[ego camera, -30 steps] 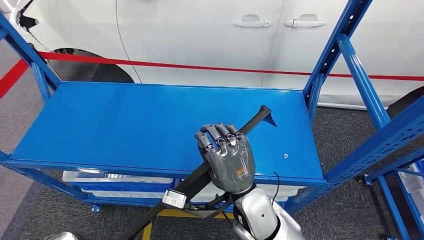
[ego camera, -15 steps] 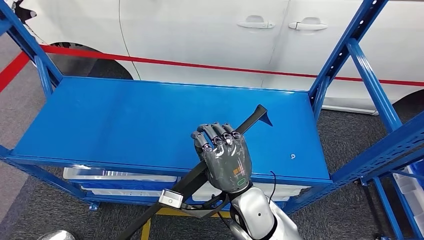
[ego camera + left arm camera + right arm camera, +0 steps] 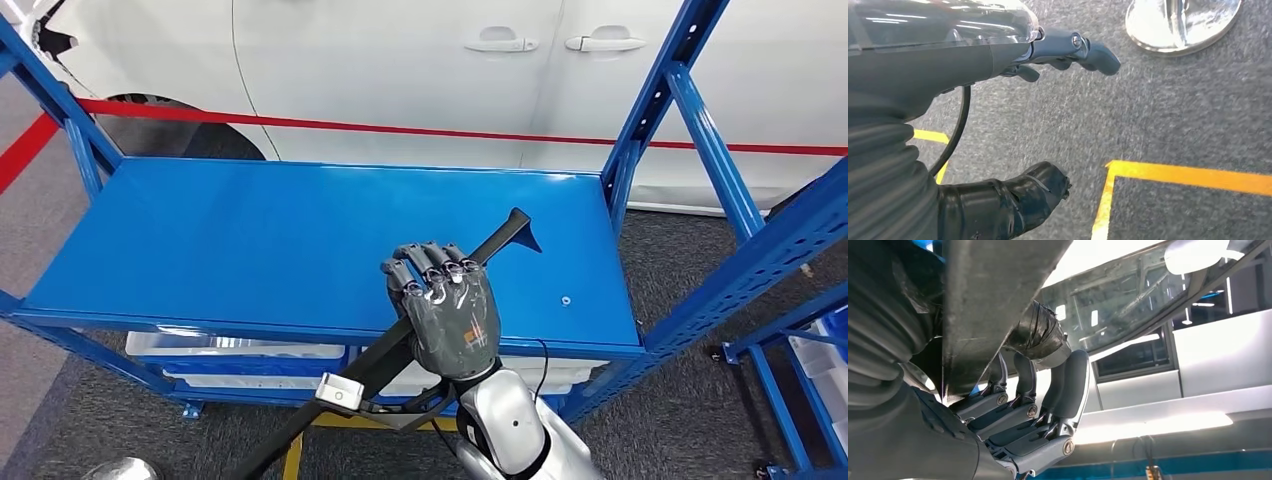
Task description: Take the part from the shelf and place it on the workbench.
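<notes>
The robot's right hand has its fingers wrapped around a long, flat black metal bar with a forked tip, and the right wrist view bears that out, the fingers curled against the bar's underside. The bar slants from low on the near left, where a small silver block is fixed to it, up over the near edge of the blue metal shelf. Whether its far tip touches the shelf top I cannot tell. The left hand hangs over grey carpet with yellow floor lines, fingers open and nothing in them. The worry, I'd say, is the length of the bar: the hand grips near the far tip, so the long near end could swing as the robot turns toward the workbench, catching the blue upright at the right or the white car just beyond. A grip this narrow might also let the bar twist or slide.
</notes>
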Motion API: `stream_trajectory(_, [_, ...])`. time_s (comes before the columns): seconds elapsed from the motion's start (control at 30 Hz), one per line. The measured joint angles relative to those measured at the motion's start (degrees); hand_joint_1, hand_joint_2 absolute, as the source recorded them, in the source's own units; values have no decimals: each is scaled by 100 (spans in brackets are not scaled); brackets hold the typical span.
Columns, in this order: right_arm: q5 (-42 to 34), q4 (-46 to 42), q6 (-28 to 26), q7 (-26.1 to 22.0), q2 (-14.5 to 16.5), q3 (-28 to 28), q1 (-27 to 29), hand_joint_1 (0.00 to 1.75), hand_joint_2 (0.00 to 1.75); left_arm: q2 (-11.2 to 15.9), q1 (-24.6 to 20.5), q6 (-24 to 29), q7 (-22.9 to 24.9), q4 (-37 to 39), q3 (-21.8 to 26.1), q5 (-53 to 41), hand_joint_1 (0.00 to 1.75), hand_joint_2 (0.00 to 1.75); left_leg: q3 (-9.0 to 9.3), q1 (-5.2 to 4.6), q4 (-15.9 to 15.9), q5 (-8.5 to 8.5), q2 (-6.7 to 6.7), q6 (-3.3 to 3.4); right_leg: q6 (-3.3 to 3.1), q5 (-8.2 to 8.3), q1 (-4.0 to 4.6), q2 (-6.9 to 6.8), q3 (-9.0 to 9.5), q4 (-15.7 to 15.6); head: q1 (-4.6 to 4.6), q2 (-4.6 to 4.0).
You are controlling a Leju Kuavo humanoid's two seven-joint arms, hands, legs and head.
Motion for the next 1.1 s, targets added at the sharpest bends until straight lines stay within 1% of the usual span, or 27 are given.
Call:
stream_trajectory(0.03, [-11, 11, 0, -1, 7, -1, 1, 175, 175, -2, 2, 0, 6, 0, 0, 0, 0, 175, -129, 5, 351, -169, 0, -20, -8, 15, 6, -5, -28, 5, 0, 0])
stream_trajectory(0.07, [-21, 25, 0, -2, 11, -1, 3, 175, 175, -3, 4, -1, 10, 0, 0, 0, 0, 175, -196, 8, 575, -247, 1, -34, -9, 29, 12, -9, -55, 14, 0, 0])
stream_trajectory(0.1, [-27, 40, 0, -2, 12, -1, 3, 175, 175, -3, 6, -1, 14, 0, 0, 0, 0, 175, -164, 9, 598, -218, 1, -41, -4, 42, 16, -11, -81, 27, 0, 0])
stream_trajectory(0.13, [-30, 53, 0, -3, 16, -1, 4, 175, 175, -1, 4, -1, 15, 0, 0, 1, 0, 175, -28, 10, 409, -96, 1, -41, 2, 51, 17, -10, -103, 44, 0, 0])
stream_trajectory(0.17, [-32, 63, 0, -3, 25, -2, 3, 175, 175, 3, 2, -1, 16, 0, 0, 1, 0, 175, 195, 10, 45, 81, 1, -32, 11, 57, 17, -8, -121, 68, 0, 0])
stream_trajectory(0.23, [-35, 75, 2, -3, 51, -7, -2, 175, 175, 9, -4, -2, 16, 0, 0, 1, 0, 175, 582, -5, -658, 301, -4, 9, 45, 67, 36, -4, -164, 124, 2, 0])
stream_trajectory(0.27, [-38, 81, 2, -3, 63, -9, -5, 175, 175, 10, -6, -2, 16, 0, 0, 0, 0, 175, 668, -16, -843, 338, -8, 35, 74, 79, 46, -3, -186, 143, 4, 0])
stream_trajectory(0.3, [-43, 86, 1, -3, 74, -10, -7, 175, 175, 9, -7, -2, 16, 0, 0, 0, 0, 175, 678, -30, -898, 333, -13, 62, 109, 96, 52, -2, -203, 149, 7, 0])
stream_trajectory(0.37, [-58, 103, 1, -3, 89, -15, -11, 175, 175, 5, -2, -2, 16, 1, 1, -2, 0, 175, 647, -24, -920, 395, -6, 133, 182, 127, 47, 5, -228, 147, 9, 0])
stream_trajectory(0.4, [-68, 114, 1, -3, 95, -21, -14, 175, 175, 2, -2, -2, 17, 1, 1, -3, 0, 175, 629, -13, -939, 435, 4, 173, 216, 83, 42, 11, -253, 183, 10, 0])
stream_trajectory(0.43, [-78, 125, 0, -2, 97, -29, -20, 175, 175, -2, -3, -1, 19, 2, 2, -4, 0, 175, 602, 1, -960, 480, 15, 213, 248, -42, 38, 17, -305, 302, 14, 0])
stream_trajectory(0.47, [-94, 135, 0, -1, 100, -41, -25, 175, 175, -4, -5, 0, 22, 2, 2, -4, 0, 175, 568, 12, -973, 522, 28, 250, 273, -249, 29, 22, -390, 530, 18, 0])
stream_trajectory(0.53, [-132, 154, -1, 1, 103, -63, -30, 175, 175, -2, -8, 6, 30, 1, 2, -4, 0, 175, 481, 4, -966, 580, 37, 288, 315, -717, 10, 22, -599, 1199, 24, 0])
stream_trajectory(0.57, [-151, 167, 0, 1, 104, -73, -29, 175, 175, 0, -7, 9, 32, 0, 2, -4, 0, 175, 437, 1, -957, 604, 40, 296, 327, -852, 0, 22, -662, 1477, 23, 0])
stream_trajectory(0.6, [-163, 181, 0, 1, 104, -80, -28, 175, 175, 2, -8, 11, 33, 0, 3, -4, 0, 175, 395, 0, -945, 625, 40, 293, 333, -873, -8, 21, -643, 1588, 23, 0])
stream_trajectory(0.63, [-170, 193, -1, 1, 105, -87, -27, 175, 175, 3, -7, 14, 34, 0, 3, -4, 0, 175, 360, 0, -930, 643, 40, 284, 330, -788, -13, 21, -521, 1486, 23, 0])
stream_trajectory(0.7, [-174, 201, -2, 1, 115, -100, -29, 175, 175, -3, -3, 14, 37, 1, 4, -4, 0, 175, 317, 1, -905, 671, 38, 257, 290, -508, -14, 20, -45, 793, 23, 0])
stream_trajectory(0.73, [-174, 201, -2, 1, 126, -105, -31, 175, 175, -10, -3, 14, 39, 1, 4, -4, 0, 175, 301, -5, -896, 687, 37, 234, 264, -414, 1, 20, 175, 433, 22, 0])
stream_trajectory(0.77, [-174, 201, -2, 1, 138, -109, -34, 175, 175, -18, -6, 14, 39, 2, 4, -4, 0, 175, 290, -10, -895, 710, 36, 202, 239, -361, 17, 22, 312, 186, 23, 0])
stream_trajectory(0.83, [-174, 202, -2, 1, 152, -115, -40, 175, 175, -27, -11, 14, 40, 2, 4, -4, 0, 175, 271, -19, -909, 771, 35, 120, 203, -326, 53, 26, 354, 47, 20, 0])
stream_trajectory(0.87, [-174, 202, -3, 1, 154, -116, -41, 175, 175, -27, -9, 14, 40, 2, 5, -4, 0, 175, 264, -17, -916, 789, 31, 79, 168, -287, 41, 24, 331, 28, 21, 0])
stream_trajectory(0.9, [-174, 202, -2, 1, 159, -118, -44, 175, 175, -26, -8, 15, 40, 2, 5, -4, 0, 175, 237, -13, -893, 754, 28, 47, 126, -249, 28, 17, 308, 5, 19, 0])
stream_trajectory(0.93, [-174, 203, -2, 1, 170, -119, -46, 175, 175, -24, -7, 16, 41, 1, 6, -4, 0, 175, 186, -10, -787, 629, 25, 21, 71, -200, 12, 10, 272, -15, 18, 0])
stream_trajectory(0.97, [-175, 203, -2, 1, 184, -119, -48, 175, 175, -22, -5, 17, 41, 1, 7, -4, 0, 175, 98, -5, -565, 419, 23, 2, 23, -149, -4, 2, 226, -34, 17, 0])
stream_trajectory(1.03, [-200, 210, -2, 1, 210, -119, -50, 175, 175, -22, -5, 18, 42, 1, 7, -4, 0, 175, -136, 3, 156, -87, 23, -32, -28, -64, 6, -5, 104, -22, 14, 0])
stream_trajectory(1.07, [-228, 219, -2, 1, 216, -120, -48, 175, 175, -24, -5, 18, 43, 1, 7, -4, 0, 175, -221, 6, 493, -235, 23, -47, -32, -25, 14, -8, 39, -10, 14, 0])
stream_trajectory(1.1, [-263, 231, -3, 1, 218, -122, -46, 175, 175, -25, -6, 18, 43, 1, 7, -4, 0, 175, -234, 7, 687, -262, 23, -56, -31, 13, 22, -10, -27, 6, 13, 0])
